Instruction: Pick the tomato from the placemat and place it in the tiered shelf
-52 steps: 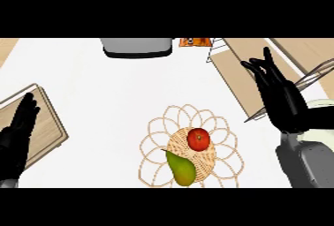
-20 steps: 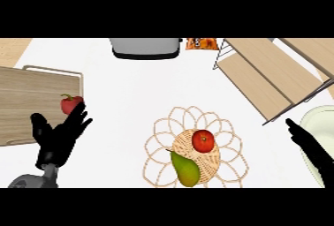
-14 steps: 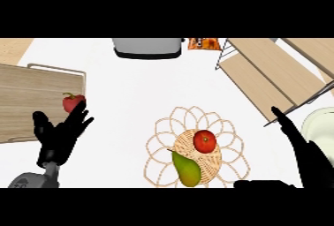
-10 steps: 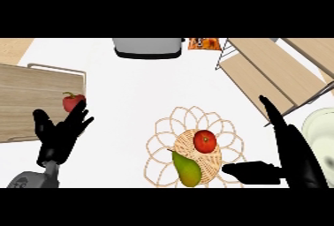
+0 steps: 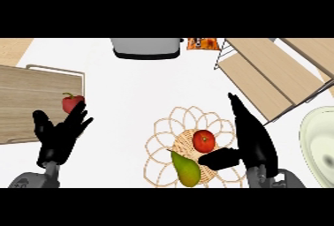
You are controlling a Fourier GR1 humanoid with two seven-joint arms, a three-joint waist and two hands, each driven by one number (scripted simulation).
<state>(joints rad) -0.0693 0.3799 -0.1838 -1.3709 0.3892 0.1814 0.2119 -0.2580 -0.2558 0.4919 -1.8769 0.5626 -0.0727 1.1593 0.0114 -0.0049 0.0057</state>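
A red tomato (image 5: 203, 141) lies near the middle of a woven wicker placemat (image 5: 167, 132), with a green pear (image 5: 184, 167) just below it. My right hand (image 5: 252, 137) is open beside the tomato on its right, fingers straight and pointing up the counter, thumb stretched toward the pear. The tiered wooden shelf (image 5: 274, 75) stands at the upper right. My left hand (image 5: 60, 136) is open at the lower left, holding nothing.
A wooden cutting board (image 5: 26, 101) at the left carries a red bell pepper (image 5: 70, 102) by my left fingertips. A grey toaster (image 5: 146, 47) and an orange packet (image 5: 201, 43) sit at the back. A pale plate (image 5: 320, 145) shows at the right edge.
My right hand has come in from the lower right edge and moved left up to the placemat, now next to the tomato. The left hand has barely shifted.
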